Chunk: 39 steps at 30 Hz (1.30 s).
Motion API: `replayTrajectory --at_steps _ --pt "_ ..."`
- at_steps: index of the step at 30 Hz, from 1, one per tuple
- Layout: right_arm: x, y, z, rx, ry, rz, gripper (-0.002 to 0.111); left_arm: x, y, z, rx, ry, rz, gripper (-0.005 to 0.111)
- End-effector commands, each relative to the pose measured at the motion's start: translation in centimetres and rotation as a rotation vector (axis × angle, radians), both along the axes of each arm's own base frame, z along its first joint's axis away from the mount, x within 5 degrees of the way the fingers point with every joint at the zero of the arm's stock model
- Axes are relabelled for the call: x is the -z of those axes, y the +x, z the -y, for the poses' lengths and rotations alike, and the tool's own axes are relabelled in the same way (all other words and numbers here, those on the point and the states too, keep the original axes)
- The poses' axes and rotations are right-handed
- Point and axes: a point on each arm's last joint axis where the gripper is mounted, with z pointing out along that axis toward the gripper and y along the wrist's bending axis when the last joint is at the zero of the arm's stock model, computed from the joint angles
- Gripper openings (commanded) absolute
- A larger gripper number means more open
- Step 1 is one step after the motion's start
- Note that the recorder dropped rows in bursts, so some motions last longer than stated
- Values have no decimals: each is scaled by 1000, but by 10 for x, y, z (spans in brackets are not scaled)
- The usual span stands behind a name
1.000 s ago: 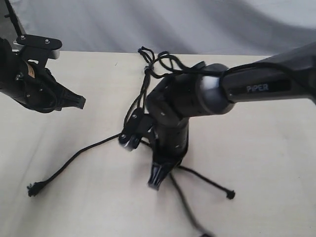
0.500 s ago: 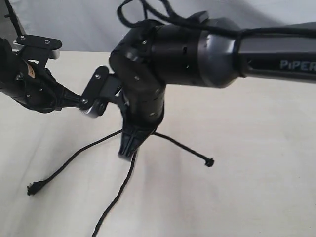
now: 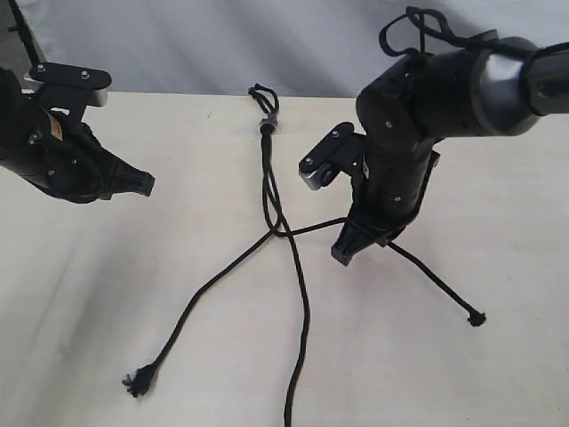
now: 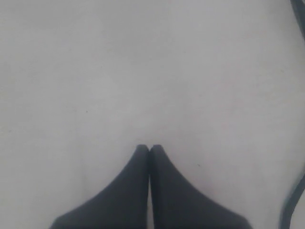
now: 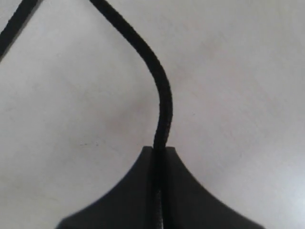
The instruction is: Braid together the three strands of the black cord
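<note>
The black cord lies on the pale table with its knot (image 3: 265, 125) and tiny loop at the far middle. Below the knot its three strands run together, cross near the middle (image 3: 278, 229), then fan out. One strand (image 3: 203, 294) ends in a frayed tip at the near left, one (image 3: 302, 329) runs off the near edge, and one (image 3: 437, 283) ends in a knotted tip at the right. My right gripper (image 3: 345, 253) is shut on that right strand (image 5: 161, 102), just right of the crossing. My left gripper (image 3: 148, 184) (image 4: 149, 149) hovers shut and empty at the far left.
The right arm's wrist camera block (image 3: 322, 160) and its looped black cables (image 3: 427, 27) hang above the table's right half. A grey backdrop rises behind the table's far edge (image 3: 178, 92). Pale tabletop (image 4: 143, 71) lies under the left gripper.
The right arm has swung from the middle left back to the right, drawing its strand over the others. The left and middle strands now lie differently. The left arm has not moved.
</note>
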Motion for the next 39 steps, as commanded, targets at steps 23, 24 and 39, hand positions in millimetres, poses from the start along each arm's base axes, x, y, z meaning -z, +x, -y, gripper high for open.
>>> replayTrajectory --at_steps 23,24,39 --pt "-144 -17 152 557 -106 318 99 22 -86 201 624 -105 -98 54" --pt "-142 -17 161 598 -86 304 99 32 -82 208 617 -95 -124 54" --pt "-136 -9 158 567 34 312 99 71 -69 229 659 131 -298 0"
